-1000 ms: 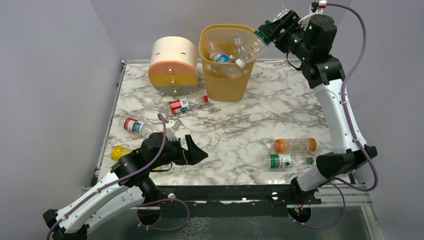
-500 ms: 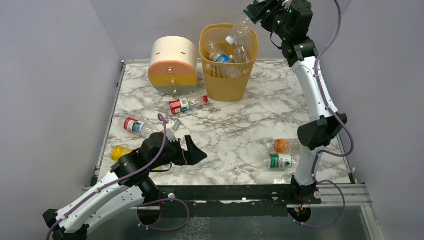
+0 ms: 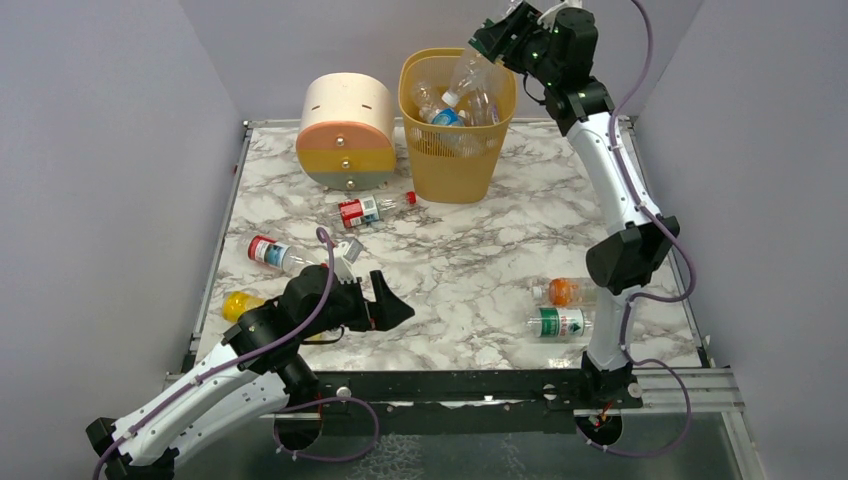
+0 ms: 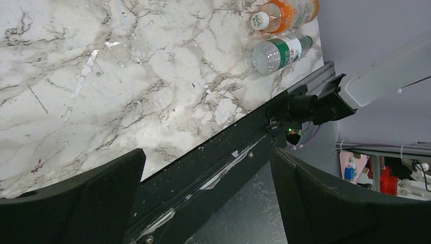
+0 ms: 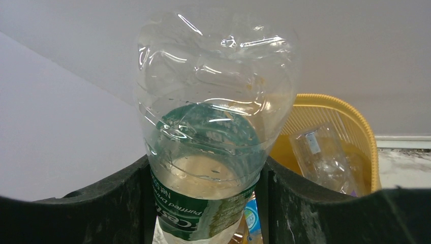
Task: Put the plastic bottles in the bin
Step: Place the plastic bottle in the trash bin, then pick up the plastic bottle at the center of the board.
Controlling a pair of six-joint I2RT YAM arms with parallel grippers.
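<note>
The right claw is at the upper middle of the top view, raised above the far right corner of the yellow bin. It is pinching a clear bottle with a green label. This bottle hangs tilted over the open mouth of the bin, with its white cap pointing down and to the left.

In the right wrist view the same bottle fills the middle of the frame, and the two black fingers press it at the label. Behind it, at the right, the bin rim shows. Some other bottles already lie inside the bin.

The left claw is in the lower left of the top view, low over the marble counter. It is spread wide and grips nothing. In the left wrist view its fingers stand far apart in the lower corners, with the dark front edge of the counter between them.

More bottles lie on the counter:
- a red-label bottle is just in front of the bin
- a red-cap bottle is at the middle left
- a yellow bottle is beside the left arm
- an orange bottle and a green-label bottle lie side by side at the lower right

A round drawer unit stands just left of the bin.
</note>
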